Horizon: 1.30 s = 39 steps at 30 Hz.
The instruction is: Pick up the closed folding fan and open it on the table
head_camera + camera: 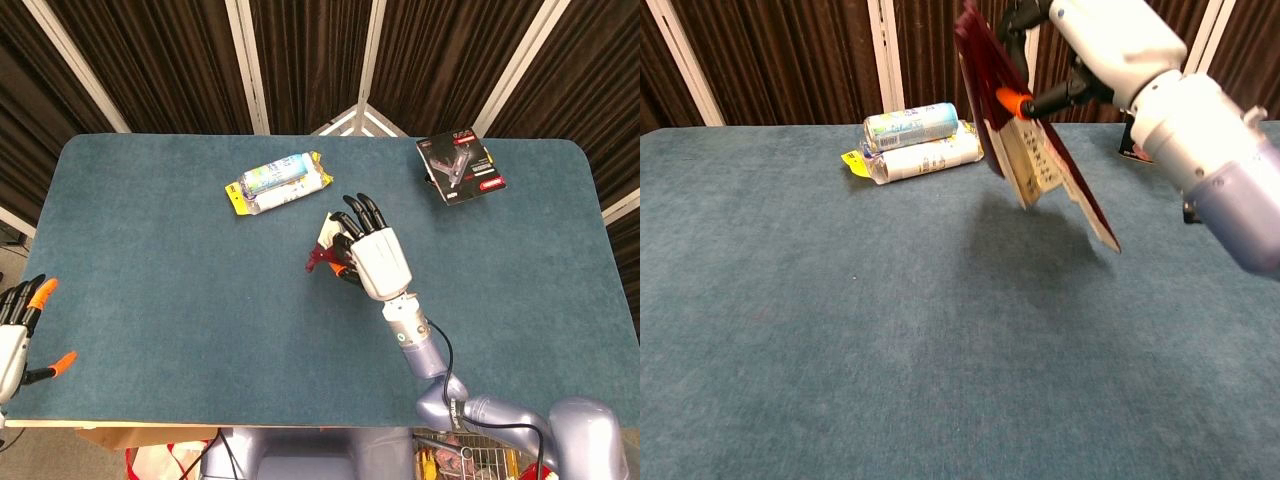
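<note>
My right hand (372, 258) (1110, 45) holds the folding fan (1035, 160) up in the air above the middle of the table. The fan has dark red ribs and a pale printed leaf, and it hangs partly spread, slanting down to the right in the chest view. In the head view only its red pivot end and a bit of pale leaf (325, 243) show from under the hand. My left hand (20, 325) hovers at the table's near left corner, fingers apart, holding nothing.
A yellow-edged pack of two cans (278, 183) (918, 141) lies at the back left of centre. A dark boxed item (461, 167) (1132, 140) sits at the back right. The table is covered in blue cloth (150, 260).
</note>
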Available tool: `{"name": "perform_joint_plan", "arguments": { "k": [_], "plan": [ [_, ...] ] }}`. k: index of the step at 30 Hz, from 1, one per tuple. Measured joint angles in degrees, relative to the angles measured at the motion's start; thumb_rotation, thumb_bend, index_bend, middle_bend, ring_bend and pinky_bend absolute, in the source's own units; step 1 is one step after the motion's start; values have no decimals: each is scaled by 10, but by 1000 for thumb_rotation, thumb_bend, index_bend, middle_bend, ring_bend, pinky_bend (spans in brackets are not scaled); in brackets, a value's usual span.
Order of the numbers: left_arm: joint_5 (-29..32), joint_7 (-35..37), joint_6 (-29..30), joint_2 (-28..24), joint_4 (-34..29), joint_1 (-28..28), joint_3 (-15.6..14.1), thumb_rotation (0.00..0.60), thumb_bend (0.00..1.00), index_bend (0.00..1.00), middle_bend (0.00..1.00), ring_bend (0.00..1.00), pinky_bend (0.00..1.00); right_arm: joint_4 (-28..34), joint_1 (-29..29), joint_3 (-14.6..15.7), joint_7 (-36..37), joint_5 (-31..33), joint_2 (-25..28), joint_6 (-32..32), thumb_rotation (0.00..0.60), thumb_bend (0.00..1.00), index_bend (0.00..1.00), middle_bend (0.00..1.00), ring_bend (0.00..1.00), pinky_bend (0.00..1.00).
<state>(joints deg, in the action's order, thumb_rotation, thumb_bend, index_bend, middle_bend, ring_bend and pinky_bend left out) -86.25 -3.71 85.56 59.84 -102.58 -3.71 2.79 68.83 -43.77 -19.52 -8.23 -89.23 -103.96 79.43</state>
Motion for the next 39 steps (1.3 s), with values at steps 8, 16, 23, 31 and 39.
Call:
{"name": "perform_joint_plan", "arguments": {
  "k": [8, 16, 23, 31, 39],
  "plan": [
    [18, -18, -30, -17, -47, -55, 53, 600, 25, 118, 0, 0, 0, 47, -14, -17, -19, 7, 31, -9, 600, 762, 813, 359, 152, 143],
    [83, -60, -100, -16, -67, -154, 132, 600, 98, 251, 1, 0, 0, 108, -18, -18, -37, 9, 55, -13, 600, 762, 814, 359, 152, 160],
    [130, -120, -150, 15, -55, -231, 171, 600, 168, 331, 22, 0, 0, 143, -23, -19, -55, 10, 69, -20, 600, 761, 816, 363, 152, 163],
    [170, -162, -191, 65, -34, -300, 186, 600, 259, 408, 57, 0, 0, 180, -29, -19, -74, 12, 83, -26, 600, 762, 820, 365, 152, 163],
    [202, -199, -217, 129, -4, -361, 186, 600, 282, 425, 66, 0, 0, 197, -30, -14, -83, 15, 94, -30, 600, 761, 822, 366, 151, 163]
  ]
}}
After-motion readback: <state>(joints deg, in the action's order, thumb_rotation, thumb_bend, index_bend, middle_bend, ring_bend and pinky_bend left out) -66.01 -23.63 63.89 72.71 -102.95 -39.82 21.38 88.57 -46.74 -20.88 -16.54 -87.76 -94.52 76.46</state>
